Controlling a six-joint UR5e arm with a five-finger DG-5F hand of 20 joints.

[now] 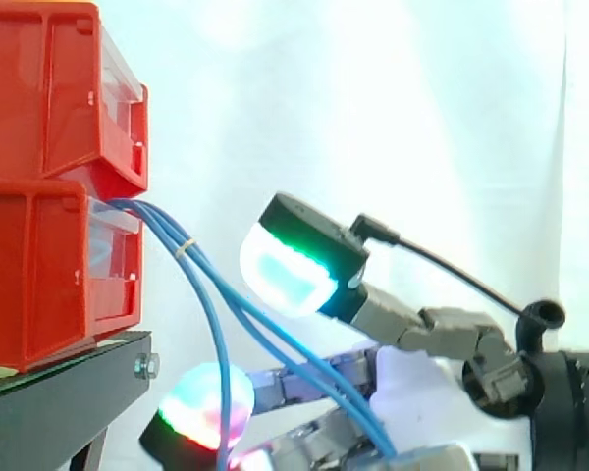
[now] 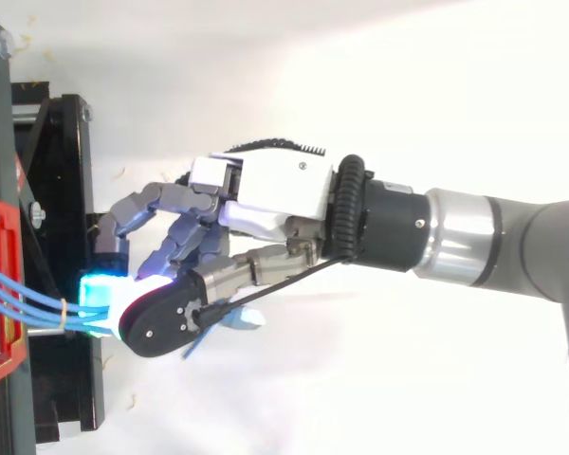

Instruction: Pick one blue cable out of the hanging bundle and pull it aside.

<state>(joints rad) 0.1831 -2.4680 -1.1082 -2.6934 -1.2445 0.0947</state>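
We see the red bins (image 1: 39,98) stacked on the black stand (image 1: 69,392) at the left, and the hand (image 2: 275,190) to their right. The blue cables (image 1: 165,226) leave the lower bin, tied by a pale band (image 1: 184,247). Two of them slant down and away from the bins into the hand, which is curled round them, thumb pad (image 1: 290,270) above, other fingers (image 1: 191,407) below. A third strand (image 1: 220,383) hangs straight, nearer the bins. We judge the pull should follow that slant.
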